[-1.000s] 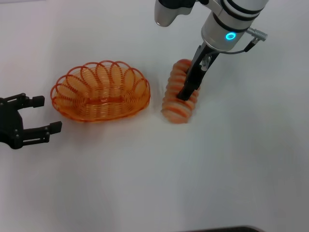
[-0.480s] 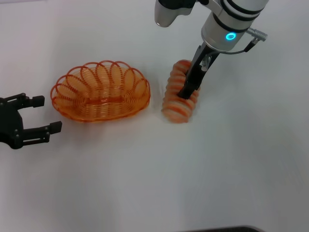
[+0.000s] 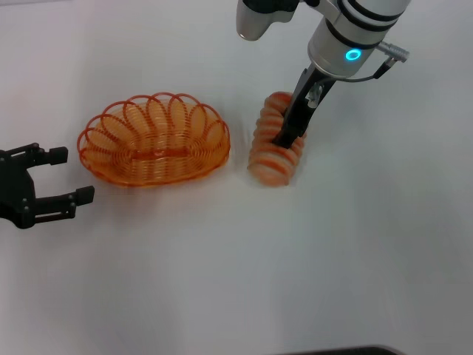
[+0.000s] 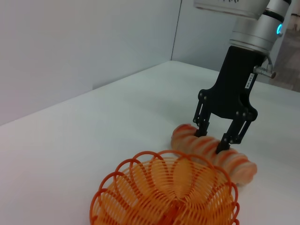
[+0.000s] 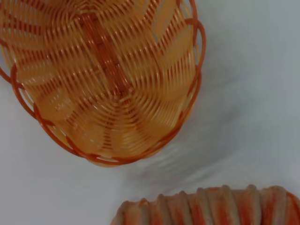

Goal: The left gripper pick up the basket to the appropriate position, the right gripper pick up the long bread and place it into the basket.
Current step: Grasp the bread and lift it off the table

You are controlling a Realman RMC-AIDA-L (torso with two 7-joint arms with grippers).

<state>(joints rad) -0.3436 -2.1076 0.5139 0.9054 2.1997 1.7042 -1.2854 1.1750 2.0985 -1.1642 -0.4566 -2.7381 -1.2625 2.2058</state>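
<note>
The long bread (image 3: pixel 267 164), a pale tan loaf with orange-red ridges, lies on the white table to the right of the basket (image 3: pixel 222 144), an oval orange wire basket with nothing in it. My right gripper (image 3: pixel 285 140) reaches down onto the loaf's middle. In the left wrist view its two black fingers (image 4: pixel 202 131) press into the top of the long bread (image 4: pixel 236 165), just behind the basket (image 4: pixel 164 197). The right wrist view shows the basket (image 5: pixel 108 79) and the long bread (image 5: pixel 211 206) side by side. My left gripper (image 3: pixel 74 175) rests open left of the basket, a short gap from its rim.
White tabletop (image 3: pixel 244 274) spreads around both objects, with bare room in front and to the right. A white wall (image 4: pixel 84 42) rises behind the table in the left wrist view.
The right gripper has closed partway on the loaf. The basket, the loaf and the left gripper have stayed where they were.
</note>
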